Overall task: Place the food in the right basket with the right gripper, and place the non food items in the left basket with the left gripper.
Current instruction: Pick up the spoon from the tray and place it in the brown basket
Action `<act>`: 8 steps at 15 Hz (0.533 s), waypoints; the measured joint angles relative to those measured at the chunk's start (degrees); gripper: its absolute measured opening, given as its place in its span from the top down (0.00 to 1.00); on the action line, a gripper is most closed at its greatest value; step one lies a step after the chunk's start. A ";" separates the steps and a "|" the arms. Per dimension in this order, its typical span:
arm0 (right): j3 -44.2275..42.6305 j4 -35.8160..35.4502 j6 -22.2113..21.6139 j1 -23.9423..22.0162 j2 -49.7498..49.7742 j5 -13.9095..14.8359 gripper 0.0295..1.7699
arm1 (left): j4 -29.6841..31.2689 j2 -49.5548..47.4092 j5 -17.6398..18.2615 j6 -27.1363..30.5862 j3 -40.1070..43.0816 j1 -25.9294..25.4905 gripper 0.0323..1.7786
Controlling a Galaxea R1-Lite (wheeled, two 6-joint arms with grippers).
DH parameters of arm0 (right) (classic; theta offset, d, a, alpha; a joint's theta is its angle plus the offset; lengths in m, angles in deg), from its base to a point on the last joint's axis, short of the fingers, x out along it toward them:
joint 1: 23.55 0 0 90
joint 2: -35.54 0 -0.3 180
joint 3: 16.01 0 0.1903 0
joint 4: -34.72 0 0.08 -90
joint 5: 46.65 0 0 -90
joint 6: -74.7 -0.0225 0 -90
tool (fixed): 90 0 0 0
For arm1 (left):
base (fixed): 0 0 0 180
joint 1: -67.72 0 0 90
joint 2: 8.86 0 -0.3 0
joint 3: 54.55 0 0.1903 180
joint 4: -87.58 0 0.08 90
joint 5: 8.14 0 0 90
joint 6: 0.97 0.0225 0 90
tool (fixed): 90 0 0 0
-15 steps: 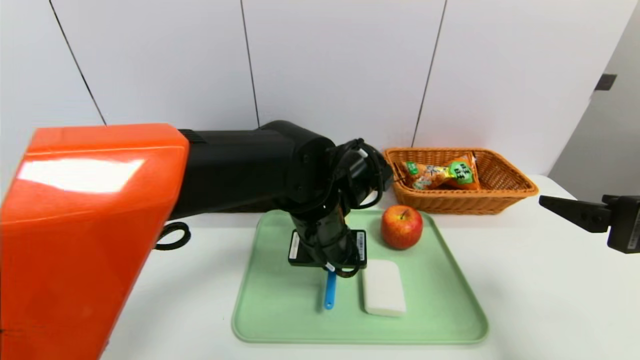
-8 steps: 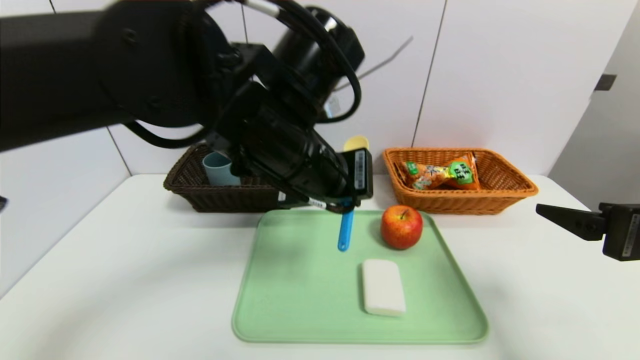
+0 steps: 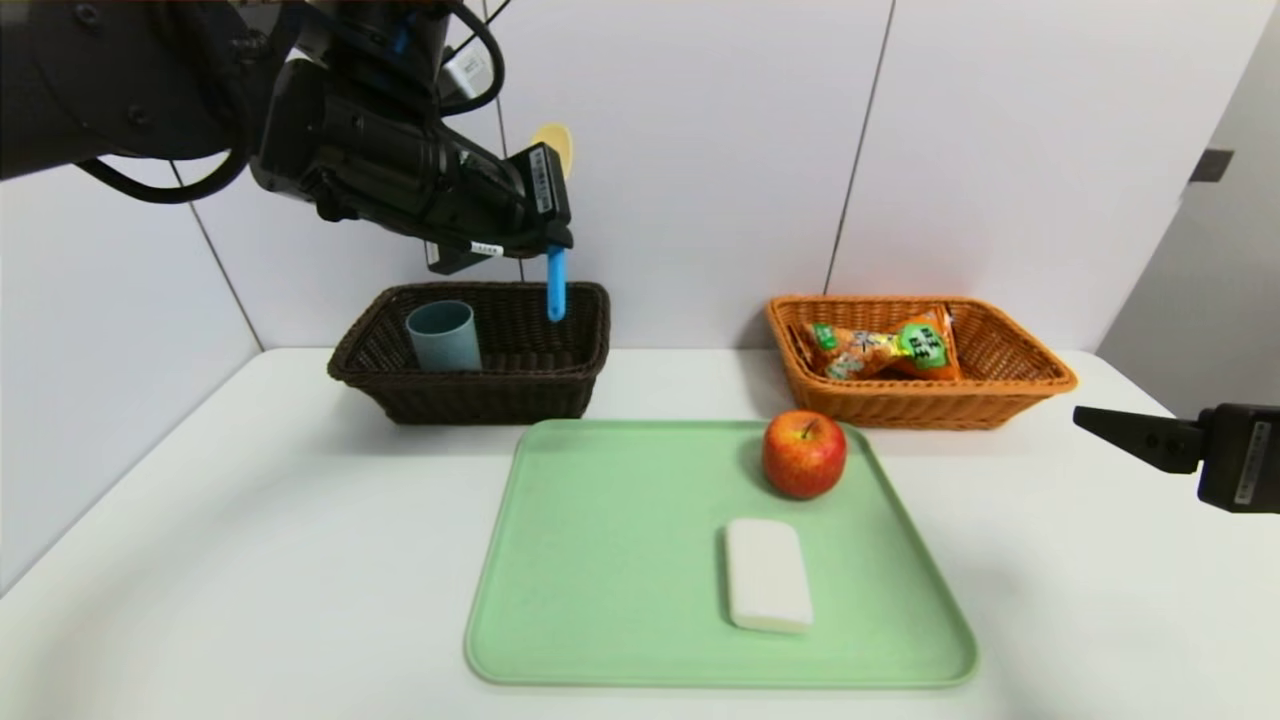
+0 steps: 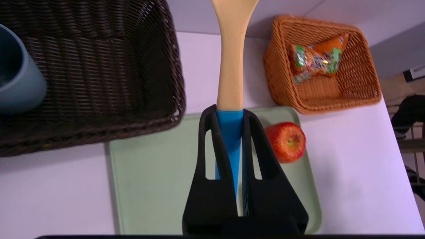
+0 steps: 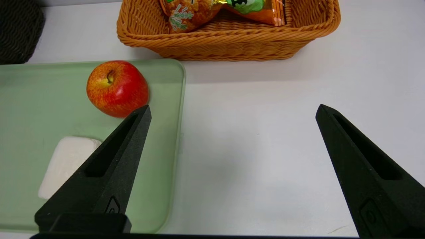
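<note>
White soap bar (image 3: pixel 768 588) and glossy red apple (image 3: pixel 804 453) sit near on the smooth green tray (image 3: pixel 600 600). Right gripper (image 5: pixel 232 114) parked at the table's right, jaws apart, empty. Left gripper (image 3: pixel 545 235) is clamped on the spatula (image 4: pixel 232 66): blue handle, pale wooden blade. It hangs above the dark woven left basket (image 3: pixel 560 375); cup (image 3: pixel 443 336) inside. Centre over free floor, lower, then release. Orange wicker right basket (image 3: pixel 1030 385) holds a crinkly snack pack (image 3: pixel 880 348).
</note>
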 joint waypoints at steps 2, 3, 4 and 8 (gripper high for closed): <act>0.00 0.00 -0.01 -0.29 -0.24 -0.06 0.03 | 2.62 2.93 0.11 -0.49 0.00 -2.97 0.95; -0.09 -0.02 -0.04 -0.33 -0.33 -0.09 0.03 | 4.29 4.78 0.13 -0.99 0.00 -4.39 0.95; -0.20 -0.02 -0.06 -0.35 -0.46 -0.04 0.03 | 5.90 6.53 0.13 -1.40 0.00 -5.51 0.95; -0.63 -0.24 -0.01 -0.38 -1.27 0.10 0.03 | 8.63 12.63 0.13 -2.40 0.02 -8.13 0.95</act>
